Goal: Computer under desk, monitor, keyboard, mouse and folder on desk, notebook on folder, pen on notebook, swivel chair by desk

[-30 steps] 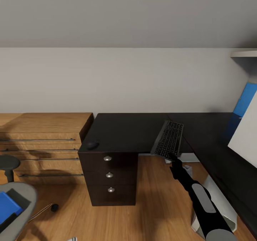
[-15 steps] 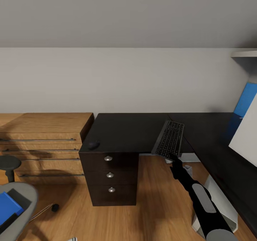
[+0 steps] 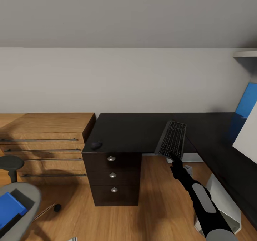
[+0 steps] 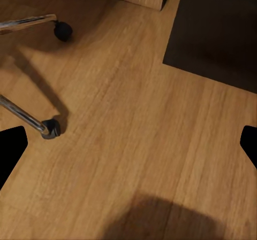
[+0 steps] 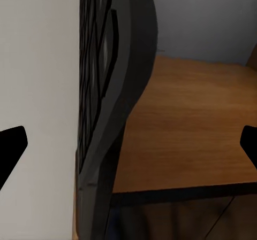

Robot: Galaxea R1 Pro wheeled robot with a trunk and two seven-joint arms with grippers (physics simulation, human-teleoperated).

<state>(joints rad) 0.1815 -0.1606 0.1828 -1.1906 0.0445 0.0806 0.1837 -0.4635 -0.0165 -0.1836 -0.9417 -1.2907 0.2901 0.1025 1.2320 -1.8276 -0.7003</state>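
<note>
Since a second ago the whole head view has slid a little, so the camera has turned; against the worktop [image 3: 128, 130] the keyboard [image 3: 172, 139] has hardly moved, and the monitor's white back shows at the picture's edge. The right arm reaches out to the keyboard's near end, and the right gripper [image 3: 174, 159] is wide open around that end, though the fingers themselves are too dark to make out in the head view. The right wrist view shows the keyboard [image 5: 110, 106] edge-on, running away between the two finger tips at the picture's sides, with gaps on both sides; I judge it not gripped. Its near end overhangs the front edge of the worktop.

The mouse [image 3: 95, 145] sits well apart, near the corner above the drawer unit [image 3: 112, 175]. The blue folder [image 3: 10, 208] lies on the swivel chair [image 3: 21, 198] seat. The left gripper [image 4: 128, 144] hangs over bare wooden floor [image 4: 134, 133] near the chair's casters, fingers spread wide and holding nothing.
</note>
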